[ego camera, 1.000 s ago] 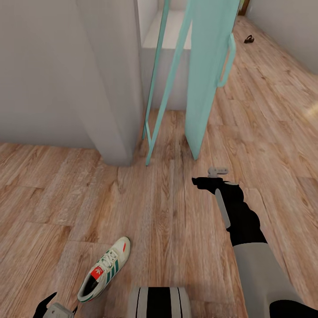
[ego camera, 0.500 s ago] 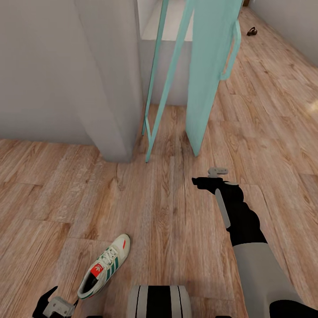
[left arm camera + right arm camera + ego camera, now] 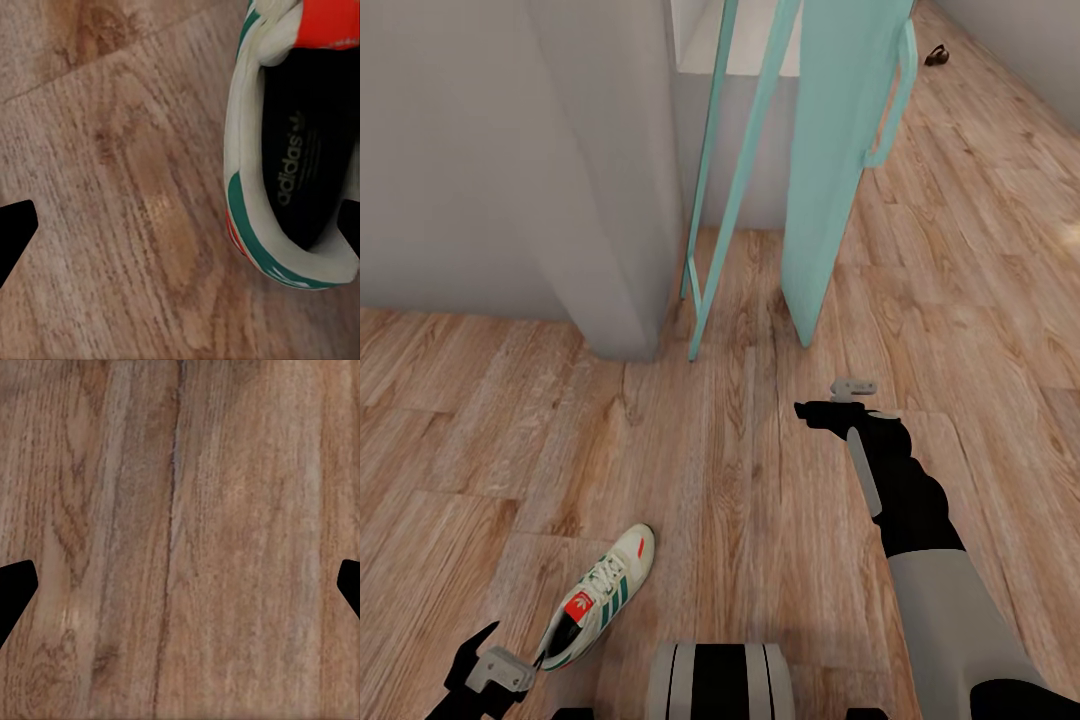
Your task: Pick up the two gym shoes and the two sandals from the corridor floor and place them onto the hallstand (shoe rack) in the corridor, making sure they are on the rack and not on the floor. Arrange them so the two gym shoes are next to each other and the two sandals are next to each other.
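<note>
Head view: a cream gym shoe lies on the wood-grain floor, near left, beside the left gripper. Left wrist view: jaws wide apart, empty, its padded heel collar beside one fingertip. Right wrist view: right gripper spread, empty, over bare planks

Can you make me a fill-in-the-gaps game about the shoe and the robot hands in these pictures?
1. The gym shoe lies on the wooden ____.
2. The stripes on the shoe's side are ____.
3. The gripper nearest the shoe is the ____ one.
4. The right gripper is wide open with only bare ____ planks between its fingertips.

Missing words: floor; green; left; wood
</note>
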You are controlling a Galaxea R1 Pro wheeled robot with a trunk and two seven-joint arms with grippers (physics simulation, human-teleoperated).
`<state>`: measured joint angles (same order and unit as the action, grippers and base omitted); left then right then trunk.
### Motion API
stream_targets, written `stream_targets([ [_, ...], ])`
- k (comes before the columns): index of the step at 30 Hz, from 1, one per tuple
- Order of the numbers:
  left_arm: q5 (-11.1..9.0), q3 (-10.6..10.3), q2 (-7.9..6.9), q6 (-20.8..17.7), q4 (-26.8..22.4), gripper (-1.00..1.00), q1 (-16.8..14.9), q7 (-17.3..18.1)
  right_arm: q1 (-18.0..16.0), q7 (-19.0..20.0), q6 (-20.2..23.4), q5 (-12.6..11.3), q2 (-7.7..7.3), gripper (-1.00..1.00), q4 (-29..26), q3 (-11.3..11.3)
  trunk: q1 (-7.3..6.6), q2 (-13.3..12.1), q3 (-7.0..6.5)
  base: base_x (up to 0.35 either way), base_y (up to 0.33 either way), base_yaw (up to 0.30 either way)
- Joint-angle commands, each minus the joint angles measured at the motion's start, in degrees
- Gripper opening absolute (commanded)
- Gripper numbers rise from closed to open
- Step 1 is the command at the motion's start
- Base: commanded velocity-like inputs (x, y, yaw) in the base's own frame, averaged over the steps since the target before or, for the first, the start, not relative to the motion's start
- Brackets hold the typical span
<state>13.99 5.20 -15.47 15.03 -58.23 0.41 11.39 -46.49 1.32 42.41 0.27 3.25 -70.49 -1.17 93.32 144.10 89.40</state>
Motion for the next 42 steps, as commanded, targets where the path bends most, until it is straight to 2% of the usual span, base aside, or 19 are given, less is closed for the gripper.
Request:
stream_targets([
  [1, 0.0, -0.1, 0.00, 0.0, 0.0, 1.00, 0.0, 0.0, 0.0, 0.0, 0.0, 0.0, 0.00, 1.00, 0.0, 0.0, 0.00, 0.0, 0.00, 0.000, 0.000, 0.000],
  [18, 0.1, -0.6, 0.07, 0.0, 0.0, 1.00, 0.1, 0.0, 0.0, 0.0, 0.0, 0.0, 0.00, 1.00, 0.0, 0.0, 0.00, 0.0, 0.00, 0.000, 0.000, 0.000],
  [26, 0.2, -0.7, 0.09, 0.0, -0.1, 1.00, 0.0, 0.0, 0.0, 0.0, 0.0, 0.0, 0.00, 1.00, 0.0, 0.0, 0.21, 0.1, 1.77, 0.000, 0.000, 0.000],
  [37, 0.3, -0.9, 0.09, 0.0, 0.0, 1.00, 0.0, 0.0, 0.0, 0.0, 0.0, 0.0, 0.00, 1.00, 0.0, 0.0, 0.21, 0.1, 1.77, 0.000, 0.000, 0.000],
  [42, 0.3, -1.0, 0.09, 0.0, -0.1, 1.00, 0.0, 0.0, 0.0, 0.0, 0.0, 0.0, 0.00, 1.00, 0.0, 0.0, 0.34, 0.2, 2.88, 0.000, 0.000, 0.000],
])
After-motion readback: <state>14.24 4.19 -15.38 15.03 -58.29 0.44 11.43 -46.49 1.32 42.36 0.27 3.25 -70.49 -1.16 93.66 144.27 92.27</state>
